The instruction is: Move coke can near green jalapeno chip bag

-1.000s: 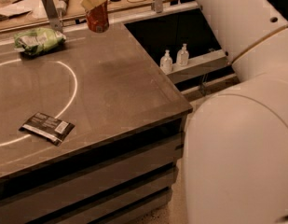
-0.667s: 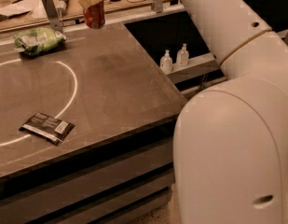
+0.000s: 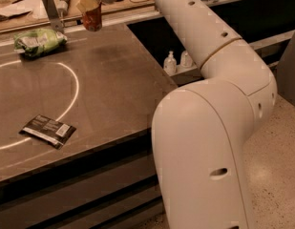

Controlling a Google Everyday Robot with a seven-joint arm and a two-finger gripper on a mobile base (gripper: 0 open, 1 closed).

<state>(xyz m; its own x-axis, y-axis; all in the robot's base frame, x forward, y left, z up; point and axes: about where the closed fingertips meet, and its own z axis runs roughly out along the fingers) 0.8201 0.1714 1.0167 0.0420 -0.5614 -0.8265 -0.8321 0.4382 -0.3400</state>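
The coke can (image 3: 93,19) is red-orange and hangs upright in my gripper (image 3: 89,7) just above the far edge of the dark table (image 3: 113,85). The gripper is shut on the can's upper part, and its tan fingers (image 3: 87,1) cover the can's top. The green jalapeno chip bag (image 3: 40,41) is a puffy light-green bag lying at the table's far left. The can is to the right of the bag and apart from it, with a gap of about a third of the bag's width between them.
A flat black packet with a white label (image 3: 47,130) lies at the table's front left, on a white painted arc (image 3: 70,99). Two clear pump bottles (image 3: 177,61) stand on a lower shelf right of the table. My large white arm (image 3: 209,118) fills the right.
The arm has swung to the left and carried the can along the table's far edge toward the chip bag. The bag and the black packet have not moved on the table.
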